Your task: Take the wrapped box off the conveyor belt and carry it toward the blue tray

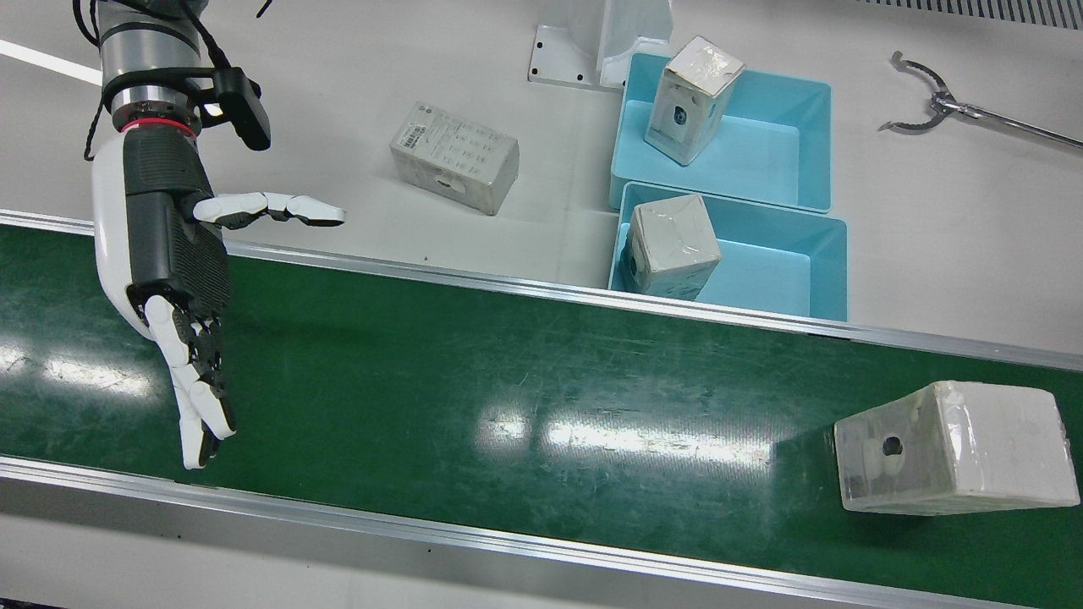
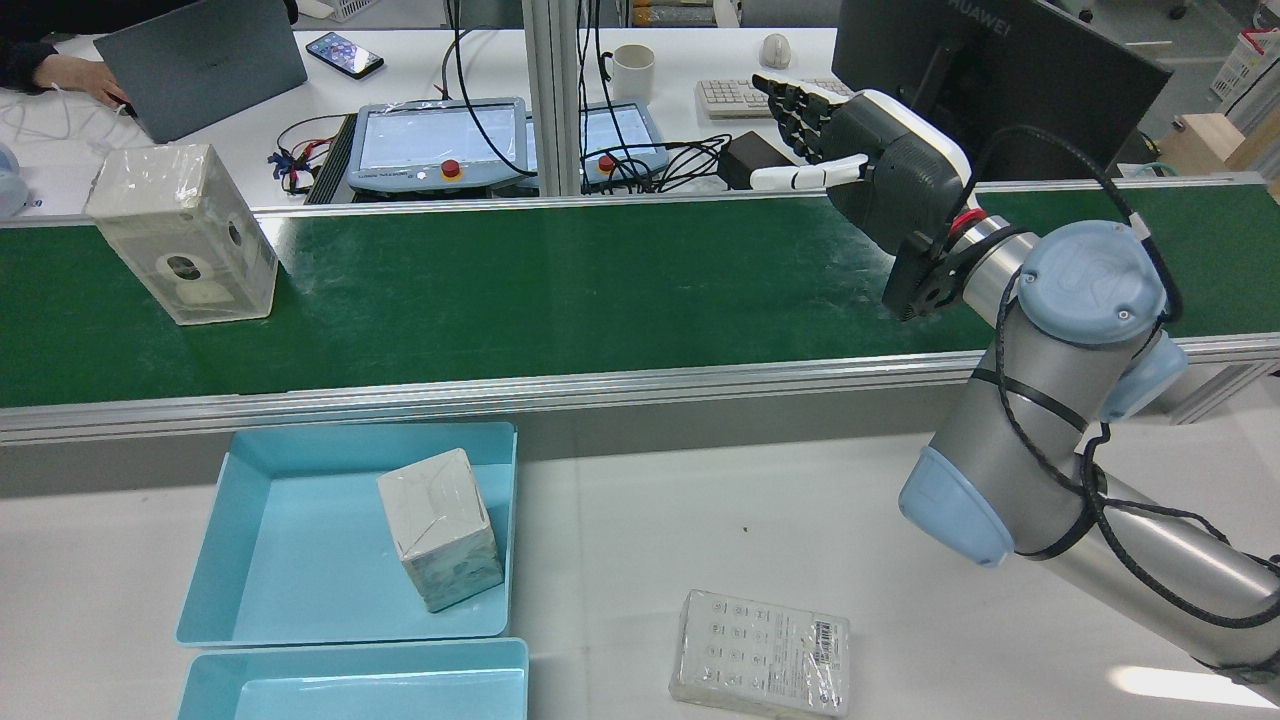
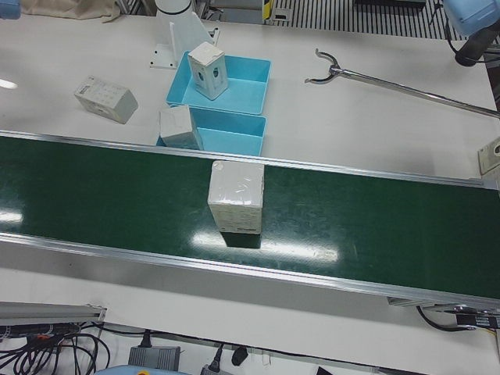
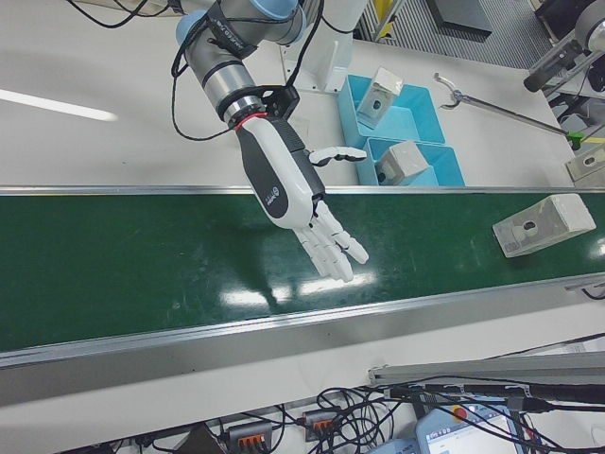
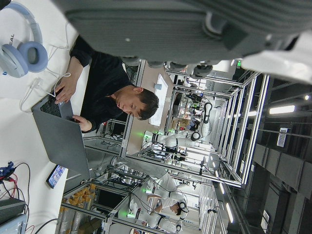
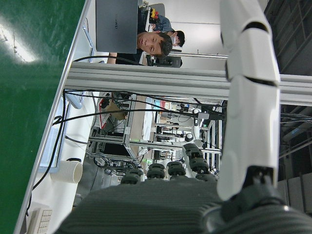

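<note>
My right hand hung over the conveyor belt near its end on my right side, palm flat and fingers stretched apart, holding nothing; the thumb pointed off toward the table side. In the rear view the same hand reached out above the belt's far edge.

The wrapped box sat on the belt toward the opposite end, well apart from that hand, a round hole showing in its end face. From the rear it stood close to the belt's far edge.

Two blue trays lay on the table just beside the belt's near rail. The tray next to the rail held one wrapped box in the corner nearest the belt, and the tray behind it held another standing upright. A flat wrapped package rested on the bare table between the trays and my right arm. A long reaching tool lay on the table past the trays.

My left hand showed only as a blurred dark underside in its own camera; I could not tell how its fingers were set.
</note>
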